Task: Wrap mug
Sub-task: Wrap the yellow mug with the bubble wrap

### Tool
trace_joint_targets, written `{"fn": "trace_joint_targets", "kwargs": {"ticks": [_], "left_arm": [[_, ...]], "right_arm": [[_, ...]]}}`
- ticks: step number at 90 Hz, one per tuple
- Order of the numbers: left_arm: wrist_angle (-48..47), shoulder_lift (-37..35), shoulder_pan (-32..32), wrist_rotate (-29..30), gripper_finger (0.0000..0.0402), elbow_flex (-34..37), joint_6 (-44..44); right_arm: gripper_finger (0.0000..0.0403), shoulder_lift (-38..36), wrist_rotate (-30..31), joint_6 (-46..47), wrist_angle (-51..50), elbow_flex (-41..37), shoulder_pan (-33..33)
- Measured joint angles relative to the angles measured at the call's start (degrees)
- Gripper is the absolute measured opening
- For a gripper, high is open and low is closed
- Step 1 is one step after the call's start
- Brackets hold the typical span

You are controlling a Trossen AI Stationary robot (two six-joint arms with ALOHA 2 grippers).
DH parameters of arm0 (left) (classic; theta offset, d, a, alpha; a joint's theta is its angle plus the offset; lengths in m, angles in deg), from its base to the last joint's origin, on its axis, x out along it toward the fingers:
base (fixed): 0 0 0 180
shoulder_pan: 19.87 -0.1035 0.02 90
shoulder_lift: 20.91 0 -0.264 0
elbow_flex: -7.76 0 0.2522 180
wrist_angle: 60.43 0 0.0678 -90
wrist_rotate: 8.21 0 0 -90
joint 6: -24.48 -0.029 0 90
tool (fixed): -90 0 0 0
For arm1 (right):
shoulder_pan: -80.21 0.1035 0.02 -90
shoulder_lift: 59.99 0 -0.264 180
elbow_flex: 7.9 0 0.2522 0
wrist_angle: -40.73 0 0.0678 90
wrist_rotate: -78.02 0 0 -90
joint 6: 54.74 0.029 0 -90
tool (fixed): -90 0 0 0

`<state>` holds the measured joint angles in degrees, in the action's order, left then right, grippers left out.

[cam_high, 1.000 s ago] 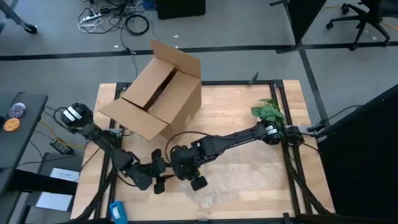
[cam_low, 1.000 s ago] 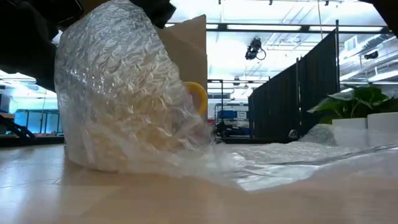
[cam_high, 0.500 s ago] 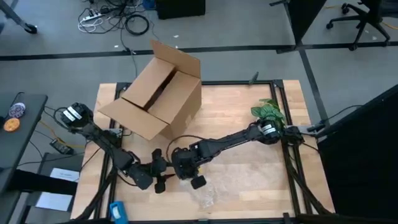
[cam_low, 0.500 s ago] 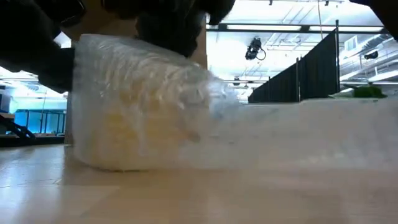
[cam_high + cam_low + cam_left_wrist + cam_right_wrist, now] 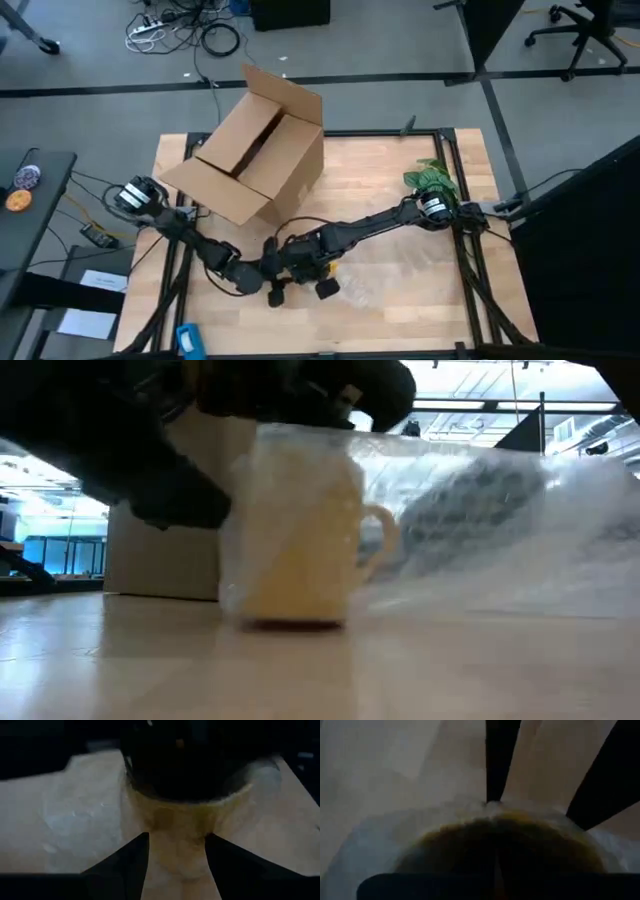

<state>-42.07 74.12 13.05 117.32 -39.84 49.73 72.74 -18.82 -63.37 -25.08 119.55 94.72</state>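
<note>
Left pincer (image 5: 272, 281): low over the near middle of the surface (image 5: 400, 190), just beside the right pincer. In the left wrist view its two dark fingers (image 5: 125, 860) stand spread apart, with the rim of the mug showing beyond them; contact with the mug cannot be told.

Right pincer (image 5: 318, 277): just to the right of the left pincer, over the mug. In the right wrist view two dark fingers (image 5: 600, 780) stand apart beyond the mug's rim; whether they pinch the wrap cannot be told.

Mug (image 5: 300, 555): upright on the surface, at the near middle, under both pincers. Yellow body seen through the plastic; handle (image 5: 380, 540) points to the right in the low view. Mostly hidden by the pincers in the high view.

Wrap (image 5: 500, 520): clear crinkly plastic sheet. It covers the mug's top and sides and spreads away past the handle, raised off the surface in the low view. In the high view a loose part lies on the surface just right of the right pincer (image 5: 365, 290).

Left arm (image 5: 190, 240): reaches from the left edge of the surface toward the near middle.

Right arm (image 5: 380, 222): reaches from the right edge across the surface toward the near middle.

Box (image 5: 255, 145): open cardboard, tilted, at the far left of the surface, well apart from the mug.

Plant (image 5: 432, 178): green leaves at the far right of the surface, beside the right arm's base.
</note>
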Motion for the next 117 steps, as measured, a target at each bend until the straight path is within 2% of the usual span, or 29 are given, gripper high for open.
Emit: {"fn": "trace_joint_targets", "kwargs": {"ticks": [32,41,65,80,99,109,117], "left_arm": [[2.9,1.9,-2.9,0.3,0.0177,0.0,-3.6],[3.0,1.9,-3.0,0.4,0.0177,0.0,-4.7],[3.7,1.9,-3.1,0.8,0.0177,0.0,-7.1],[3.8,1.9,-3.1,0.7,0.0177,0.0,-7.1],[4.0,1.9,-3.0,0.5,0.0177,0.0,-7.1],[5.7,1.2,-2.9,-0.8,0.0177,-0.5,-7.4],[4.4,-1.6,-2.3,-4.3,0.0177,-1.6,-8.9]], "right_arm": [[0.0001,0.3,2.5,2.4,-3.8,0.2,1.2],[0.0,0.5,4.6,1.7,-7.1,2.9,1.8],[0.0,0.6,5.6,1.0,-19.5,14.1,1.9],[0.0,0.4,5.5,1.1,-21.5,18.0,1.9],[0.0,0.2,3.8,1.6,-19.7,16.3,1.9],[0.0,0.2,3.8,1.6,-16.3,11.7,1.9],[0.0,0.2,3.5,1.5,-12.3,7.0,1.6]]}}
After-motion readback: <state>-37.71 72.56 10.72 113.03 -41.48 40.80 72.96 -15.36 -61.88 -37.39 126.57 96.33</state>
